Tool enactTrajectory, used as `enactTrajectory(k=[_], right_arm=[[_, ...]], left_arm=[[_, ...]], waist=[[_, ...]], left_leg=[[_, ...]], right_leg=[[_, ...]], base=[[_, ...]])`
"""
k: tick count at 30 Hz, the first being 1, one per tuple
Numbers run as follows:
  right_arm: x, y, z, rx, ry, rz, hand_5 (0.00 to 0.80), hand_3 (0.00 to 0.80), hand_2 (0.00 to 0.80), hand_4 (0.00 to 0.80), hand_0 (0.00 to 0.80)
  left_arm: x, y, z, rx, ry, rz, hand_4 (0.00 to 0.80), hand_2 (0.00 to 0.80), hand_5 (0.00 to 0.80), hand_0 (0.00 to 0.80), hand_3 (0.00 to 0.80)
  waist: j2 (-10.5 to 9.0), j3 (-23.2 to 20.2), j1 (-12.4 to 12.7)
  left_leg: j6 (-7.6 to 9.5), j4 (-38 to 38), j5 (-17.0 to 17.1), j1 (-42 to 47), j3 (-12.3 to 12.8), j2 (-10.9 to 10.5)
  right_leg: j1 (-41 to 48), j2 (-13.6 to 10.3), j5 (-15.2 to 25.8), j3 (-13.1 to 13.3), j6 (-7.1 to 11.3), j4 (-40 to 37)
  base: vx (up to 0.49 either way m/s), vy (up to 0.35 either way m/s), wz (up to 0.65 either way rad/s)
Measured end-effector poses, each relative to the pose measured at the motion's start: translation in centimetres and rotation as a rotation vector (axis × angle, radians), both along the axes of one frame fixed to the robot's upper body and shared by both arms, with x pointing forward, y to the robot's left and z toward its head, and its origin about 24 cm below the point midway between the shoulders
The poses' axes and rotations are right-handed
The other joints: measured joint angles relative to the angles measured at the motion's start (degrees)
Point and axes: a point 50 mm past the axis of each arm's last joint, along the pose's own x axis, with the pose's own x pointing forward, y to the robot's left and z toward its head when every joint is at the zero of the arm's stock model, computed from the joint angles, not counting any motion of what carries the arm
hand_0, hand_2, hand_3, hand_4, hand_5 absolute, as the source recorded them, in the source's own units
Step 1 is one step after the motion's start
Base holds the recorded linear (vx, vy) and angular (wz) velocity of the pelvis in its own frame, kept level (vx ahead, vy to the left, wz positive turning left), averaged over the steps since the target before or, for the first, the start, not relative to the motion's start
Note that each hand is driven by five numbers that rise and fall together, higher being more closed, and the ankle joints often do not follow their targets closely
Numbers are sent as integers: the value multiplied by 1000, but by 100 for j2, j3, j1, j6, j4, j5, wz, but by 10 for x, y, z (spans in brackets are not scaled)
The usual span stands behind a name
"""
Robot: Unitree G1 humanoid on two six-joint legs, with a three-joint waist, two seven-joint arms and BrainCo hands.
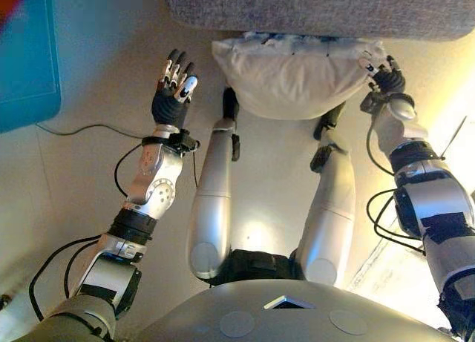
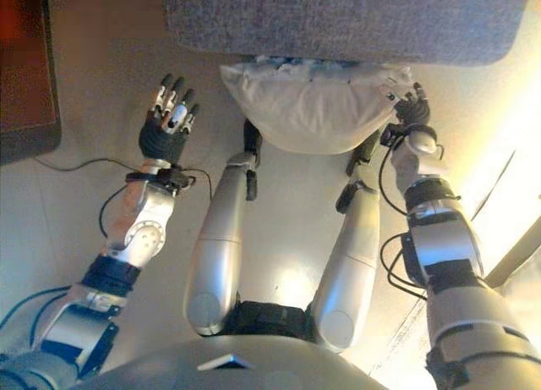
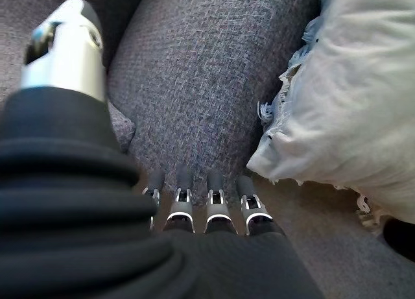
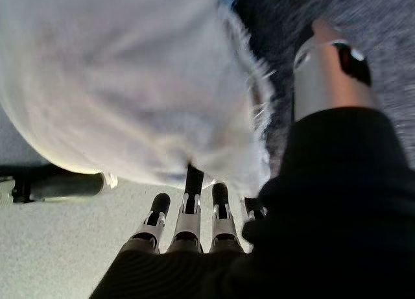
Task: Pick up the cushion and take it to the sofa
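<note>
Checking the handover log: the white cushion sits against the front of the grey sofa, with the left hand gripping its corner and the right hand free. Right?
Not quite: the right hand is open at the white cushion's corner, not gripping it, and the left hand is free, open. The left eye view shows it. The cushion does sit against the grey sofa.

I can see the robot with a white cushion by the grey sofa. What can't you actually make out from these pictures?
- Right hand: open, not gripping. In the right wrist view most of the fingertips show.
- Sofa: only its front edge shows; both eye views cut it off at the top.
- Cushion's far side: hidden against the sofa.
- Blue thing: cut off at the left edge.
- Left hand: plainly open, apart from the cushion.
</note>
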Motion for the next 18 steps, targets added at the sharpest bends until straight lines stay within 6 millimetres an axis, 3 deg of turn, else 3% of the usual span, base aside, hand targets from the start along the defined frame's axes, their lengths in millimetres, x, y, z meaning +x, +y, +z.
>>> enactTrajectory(k=[5, 10, 18], right_arm=[[1, -3, 2, -24, 38, 29, 0, 0, 0, 0, 0], [-2, -17, 5, -59, 74, -7, 0, 0, 0, 0, 0], [-5, -21, -1, -150, 135, -17, 0, 0, 0, 0, 0]], left_arm=[[0, 6, 8, -3, -35, 4, 0, 0, 0, 0, 0], [1, 8, 10, -5, -44, -9, 0, 0, 0, 0, 0], [-2, 10, 10, 9, -50, -24, 0, 0, 0, 0, 0]], waist=[[27, 6, 45], [47, 7, 110], [50, 7, 160]], left_leg=[[-68, 327, -114, -133, -110, -28], [-94, 520, -164, -372, -229, -85], [-134, 729, -233, -565, -337, -118]], right_leg=[[-238, 10, -281, 80, -35, 574], [-497, 43, -349, 129, -49, 826], [-701, 52, -535, 137, -68, 1151]], base=[[24, -41, 6], [26, -34, 0], [7, -18, 5]])
